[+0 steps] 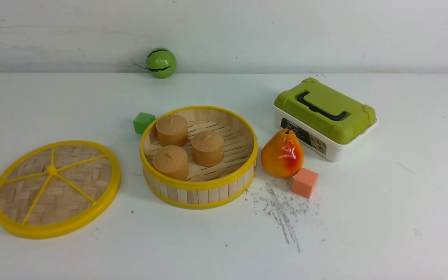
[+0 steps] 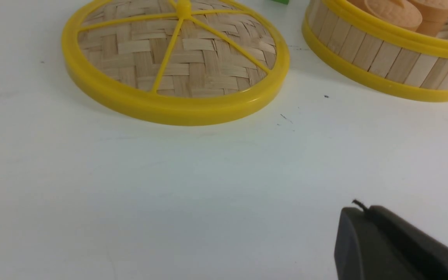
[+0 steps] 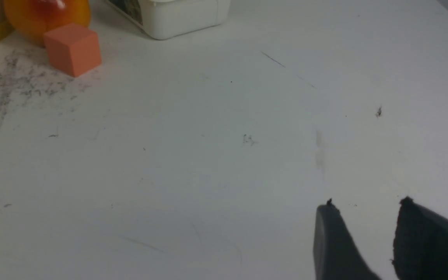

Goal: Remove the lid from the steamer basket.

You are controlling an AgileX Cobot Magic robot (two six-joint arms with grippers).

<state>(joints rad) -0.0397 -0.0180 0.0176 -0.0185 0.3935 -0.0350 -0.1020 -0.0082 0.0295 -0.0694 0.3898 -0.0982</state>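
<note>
The lid [image 1: 55,189] lies flat on the tabletop [image 1: 364,233], at nine o'clock of the steamer basket [image 1: 198,157], apart from it. The left tool [image 2: 358,217] is closed and empty; the right tool [image 3: 366,217] is parted, gripping nothing.

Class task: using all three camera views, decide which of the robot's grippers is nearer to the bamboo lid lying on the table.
The left. The left gripper hangs over bare table just short of the lid, which shows in the upper part of its wrist view. The right gripper sees only the orange cube and pear, part of the white box and the edge of the steamer basket.
</note>
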